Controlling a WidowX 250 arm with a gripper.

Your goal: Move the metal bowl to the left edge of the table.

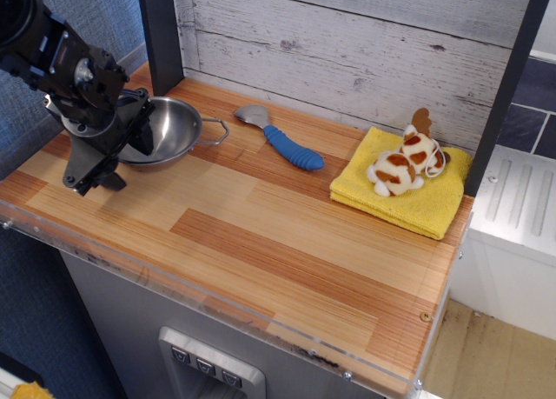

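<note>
The metal bowl sits near the back left corner of the wood table, one wire handle pointing right. My gripper is at the bowl's left front rim. Its jaws stand apart and straddle the rim: one finger is outside on the table side, the other reaches into the bowl. The bowl's left side and second handle are hidden behind the gripper. I cannot tell whether the bowl rests flat.
A blue-handled metal spoon lies right of the bowl. A yellow cloth with a brown-and-white plush toy is at the back right. A dark post stands behind the bowl, against a plank wall.
</note>
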